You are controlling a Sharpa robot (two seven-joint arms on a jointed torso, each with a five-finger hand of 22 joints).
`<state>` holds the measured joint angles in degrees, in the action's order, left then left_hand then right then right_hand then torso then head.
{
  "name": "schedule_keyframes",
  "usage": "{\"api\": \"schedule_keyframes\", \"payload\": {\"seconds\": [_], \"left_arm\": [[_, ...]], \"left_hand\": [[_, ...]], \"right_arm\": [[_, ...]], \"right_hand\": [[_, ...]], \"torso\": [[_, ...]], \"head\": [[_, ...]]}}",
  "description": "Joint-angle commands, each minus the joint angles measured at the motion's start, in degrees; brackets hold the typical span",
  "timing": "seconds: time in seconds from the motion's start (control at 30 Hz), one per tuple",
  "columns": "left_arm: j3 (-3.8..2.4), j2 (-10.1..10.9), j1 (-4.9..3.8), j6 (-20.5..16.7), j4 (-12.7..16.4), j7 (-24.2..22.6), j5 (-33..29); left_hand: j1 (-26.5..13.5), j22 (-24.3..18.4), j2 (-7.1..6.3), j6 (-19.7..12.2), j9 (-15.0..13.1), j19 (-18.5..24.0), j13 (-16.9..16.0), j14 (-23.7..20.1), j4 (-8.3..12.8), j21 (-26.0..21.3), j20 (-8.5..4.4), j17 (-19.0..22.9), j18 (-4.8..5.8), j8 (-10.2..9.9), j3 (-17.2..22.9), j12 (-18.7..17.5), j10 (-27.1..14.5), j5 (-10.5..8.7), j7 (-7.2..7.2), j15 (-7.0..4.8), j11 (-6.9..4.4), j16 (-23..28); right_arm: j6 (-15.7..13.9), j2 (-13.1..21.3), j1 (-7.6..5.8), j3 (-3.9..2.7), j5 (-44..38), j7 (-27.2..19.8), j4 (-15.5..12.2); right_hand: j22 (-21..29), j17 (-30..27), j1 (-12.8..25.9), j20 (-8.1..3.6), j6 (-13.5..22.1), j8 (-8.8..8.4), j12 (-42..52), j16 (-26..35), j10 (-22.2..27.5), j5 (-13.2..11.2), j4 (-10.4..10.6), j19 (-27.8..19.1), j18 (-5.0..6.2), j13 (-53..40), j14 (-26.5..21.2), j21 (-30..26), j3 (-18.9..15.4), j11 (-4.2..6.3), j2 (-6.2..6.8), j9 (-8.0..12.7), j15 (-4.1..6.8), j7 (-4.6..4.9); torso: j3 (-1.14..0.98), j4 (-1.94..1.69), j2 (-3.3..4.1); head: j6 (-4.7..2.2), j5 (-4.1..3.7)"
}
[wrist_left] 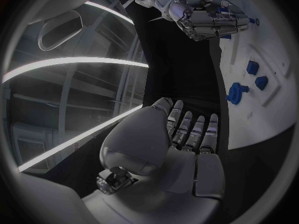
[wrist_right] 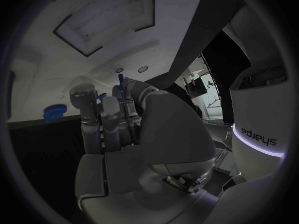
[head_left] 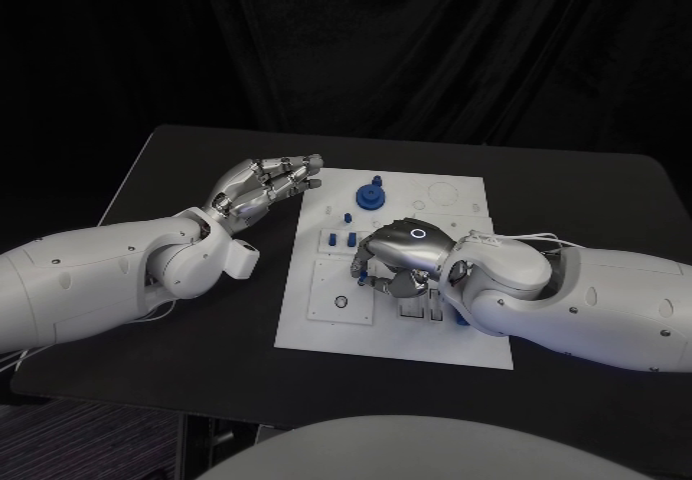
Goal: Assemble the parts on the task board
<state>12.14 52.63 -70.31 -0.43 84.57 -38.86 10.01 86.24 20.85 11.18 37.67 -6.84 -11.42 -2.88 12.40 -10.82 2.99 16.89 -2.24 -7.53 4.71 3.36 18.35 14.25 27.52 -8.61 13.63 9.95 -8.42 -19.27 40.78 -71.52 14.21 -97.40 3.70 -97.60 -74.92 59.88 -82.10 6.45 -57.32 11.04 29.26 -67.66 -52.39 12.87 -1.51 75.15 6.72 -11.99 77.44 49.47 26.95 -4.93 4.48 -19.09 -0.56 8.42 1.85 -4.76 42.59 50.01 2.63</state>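
Head view: the task board [head_left: 325, 325] lies mid-worktop [head_left: 173, 150], dark margin on every side. The left robot hand [head_left: 267, 187] hovers at its far-left corner, fingers extended, empty. The right robot hand [head_left: 397, 262] is bunched low over the board's middle.

Left wrist view: three blue parts [wrist_left: 249, 67] stand in the board.

Right wrist view: fingertips pinch a small blue part [wrist_right: 121, 79]; "sharpa" is printed nearby.

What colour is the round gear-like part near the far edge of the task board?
Blue: the gear-like part on the white task board, clearest in the head view.
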Motion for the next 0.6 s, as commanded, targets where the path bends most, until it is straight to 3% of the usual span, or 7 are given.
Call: {"api": "schedule_keyframes", "payload": {"seconds": [0.03, 0.6], "left_arm": [[-0.05, -0.11, 0.13, 0.9, 0.05, -4.71, -0.18], [-0.05, -0.32, 0.23, 1.21, -0.11, -4.41, -0.18]], "left_hand": [[-0.45, -0.05, -0.21, 0.47, -0.09, -0.29, -0.05, 0.09, -0.14, 0.12, -0.11, -0.08, 0.66, 0.22, 0.36, 0.31, 0.21, 0.0, 0.04, 0.3, 0.06, -0.19], [-0.48, -0.1, -0.21, 0.44, -0.08, -0.29, -0.05, 0.09, -0.15, 0.12, -0.11, -0.08, 0.71, 0.22, 0.46, 0.28, 0.19, 0.0, 0.01, 0.34, 0.11, -0.21]], "right_arm": [[0.51, 0.05, 0.19, -0.04, -0.55, 0.43, 0.08], [1.24, -0.89, 0.7, -0.04, -0.55, 0.51, 1.36]], "right_hand": [[-4.58, 0.07, 0.0, -0.22, 0.41, -0.31, -0.26, 0.21, 0.1, 0.22, -0.22, -0.16, 0.99, -0.01, -0.35, -0.3, -0.29, -0.17, 0.73, -0.07, 0.1, -0.06], [-4.56, -0.04, 0.02, -0.2, 0.55, -0.4, -0.35, 0.26, 0.19, 0.29, -0.26, -0.19, 1.0, 0.05, -0.39, -0.41, -0.33, -0.22, 0.77, -0.08, 0.07, -0.01]], "torso": [[0.03, -0.12, -0.05], [0.05, -0.05, -0.03]], "head": [[-0.01, -0.09], [-0.01, -0.05]]}}
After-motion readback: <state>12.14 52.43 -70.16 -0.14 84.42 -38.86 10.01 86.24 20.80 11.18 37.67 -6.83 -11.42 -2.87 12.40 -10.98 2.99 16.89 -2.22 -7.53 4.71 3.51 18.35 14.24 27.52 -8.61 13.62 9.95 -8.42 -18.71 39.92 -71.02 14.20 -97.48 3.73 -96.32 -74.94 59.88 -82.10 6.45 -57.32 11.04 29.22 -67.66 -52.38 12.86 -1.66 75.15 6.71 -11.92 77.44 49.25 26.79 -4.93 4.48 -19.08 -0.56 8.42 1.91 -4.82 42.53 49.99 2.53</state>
